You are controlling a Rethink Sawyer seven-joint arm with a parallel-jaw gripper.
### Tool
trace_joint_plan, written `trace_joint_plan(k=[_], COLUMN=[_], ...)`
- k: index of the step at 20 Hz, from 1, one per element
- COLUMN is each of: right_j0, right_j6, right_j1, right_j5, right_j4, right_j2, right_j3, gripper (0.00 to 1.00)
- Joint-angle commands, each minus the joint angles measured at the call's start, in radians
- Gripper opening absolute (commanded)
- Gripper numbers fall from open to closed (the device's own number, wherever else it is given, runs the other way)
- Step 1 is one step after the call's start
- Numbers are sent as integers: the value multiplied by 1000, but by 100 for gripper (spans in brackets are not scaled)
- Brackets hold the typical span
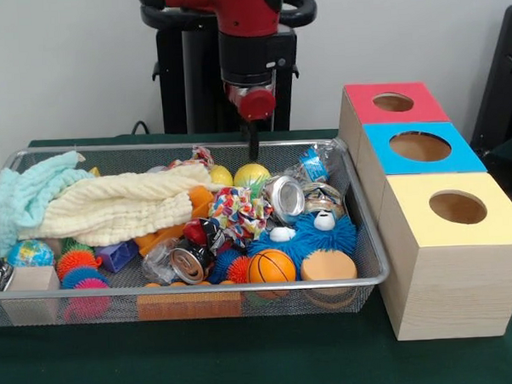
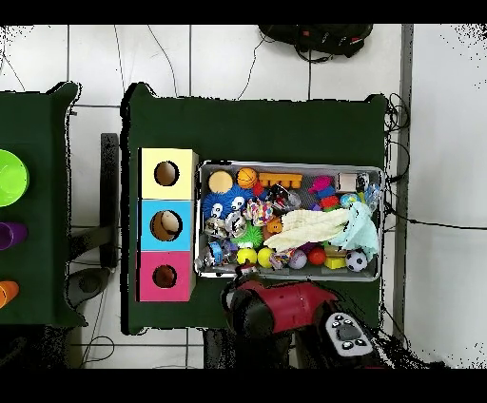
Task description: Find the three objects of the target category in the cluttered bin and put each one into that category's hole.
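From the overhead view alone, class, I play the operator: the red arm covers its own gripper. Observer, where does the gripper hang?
Observer: In the front view the gripper hangs at the far rim of the cluttered bin, just behind a yellow ball. I cannot tell whether it touches anything.
Operator: Is a duck showing?
Observer: No whole one. An orange-yellow soft shape sticks out from under the cream cloth.
Operator: And the hole in the red top?
Observer: Its box has pale wooden sides and stands taller than the bin's rim.
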Motion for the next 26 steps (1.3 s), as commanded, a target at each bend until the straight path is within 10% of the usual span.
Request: trace_joint_plan(k=[1, 26], right_j0=[-134, 86], right_j6=[-164, 50], right_j1=[-16, -19], right_j5=[75, -95], right_j4=[22, 103], right_j2=[213, 103], right_j3=[-133, -113], gripper=[100, 100])
